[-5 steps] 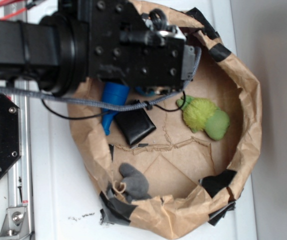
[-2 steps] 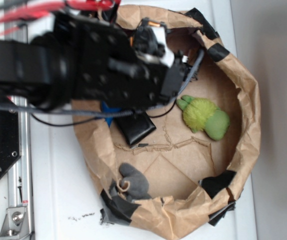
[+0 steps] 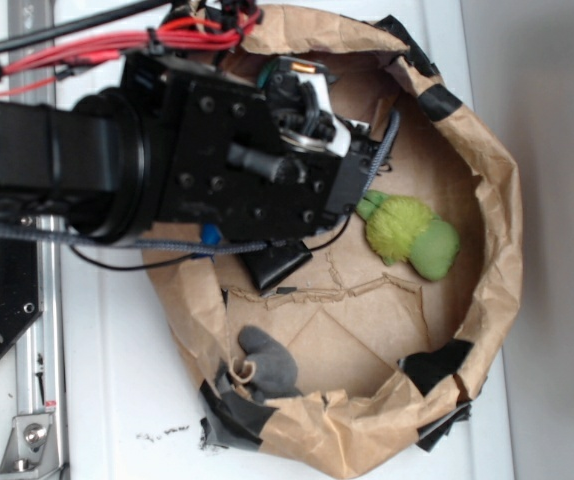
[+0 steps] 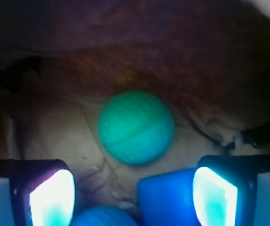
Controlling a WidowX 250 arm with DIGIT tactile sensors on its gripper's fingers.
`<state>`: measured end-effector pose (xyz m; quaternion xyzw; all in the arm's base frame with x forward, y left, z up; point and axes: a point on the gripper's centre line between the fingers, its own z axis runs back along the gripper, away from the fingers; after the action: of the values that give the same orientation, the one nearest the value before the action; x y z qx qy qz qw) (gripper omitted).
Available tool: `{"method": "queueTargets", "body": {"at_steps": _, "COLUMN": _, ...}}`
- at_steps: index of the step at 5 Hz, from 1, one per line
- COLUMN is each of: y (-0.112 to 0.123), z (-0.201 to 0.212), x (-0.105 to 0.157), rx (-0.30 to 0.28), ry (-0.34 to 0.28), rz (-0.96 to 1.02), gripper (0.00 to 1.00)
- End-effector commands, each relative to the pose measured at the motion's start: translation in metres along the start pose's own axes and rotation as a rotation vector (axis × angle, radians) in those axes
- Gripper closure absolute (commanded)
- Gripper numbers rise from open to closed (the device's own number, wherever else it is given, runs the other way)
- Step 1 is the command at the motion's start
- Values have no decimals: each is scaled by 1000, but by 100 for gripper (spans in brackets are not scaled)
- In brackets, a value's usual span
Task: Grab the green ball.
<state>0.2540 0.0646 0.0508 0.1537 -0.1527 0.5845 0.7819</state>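
Green ball (image 4: 136,127): a small sea-green sphere lying on the brown paper floor of the paper-bag bin (image 3: 497,210), close to the bin's far wall as the wrist view shows it. It sits apart from both fingers (image 4: 51,197), ahead of the gripper (image 4: 134,193) and roughly centred on the gap between them. In the exterior view the arm body hides all but a green sliver of the ball, so its place in the bin is easier to read from the wrist view.

Gripper state: the fingers stand wide apart with nothing between them. The gap looks wider than the ball.

Neighbouring items, relative to the green ball: a blue pin (image 4: 165,195) lies just beside it on the gripper side, against the right-hand finger in the wrist view. A blue ball (image 4: 102,217) sits further toward the gripper, at the bottom edge of that view. The fuzzy lime-green plush toy (image 3: 412,235), a black pouch (image 3: 277,262) and a grey plush (image 3: 267,365) lie elsewhere in the bin.

Handling judgement: the ball looks light and matte, with a faint seam around its middle. The surface should offer fair grip, but a sphere rolls freely on loose paper and can squirt out of a grasp placed off-centre.

Recommended hold: close across the widest part, fingers level with the ball's middle. Clear the blue pin first, since it could be caught in the closing fingers
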Motion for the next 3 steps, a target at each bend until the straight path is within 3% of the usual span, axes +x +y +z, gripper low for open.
{"method": "queueTargets", "body": {"at_steps": 1, "y": 16, "z": 17, "x": 7, "rx": -23, "ry": 13, "rz": 82, "gripper": 0}}
{"method": "queueTargets", "body": {"at_steps": 3, "y": 17, "z": -8, "x": 12, "rx": 40, "ry": 5, "rz": 4, "gripper": 0}}
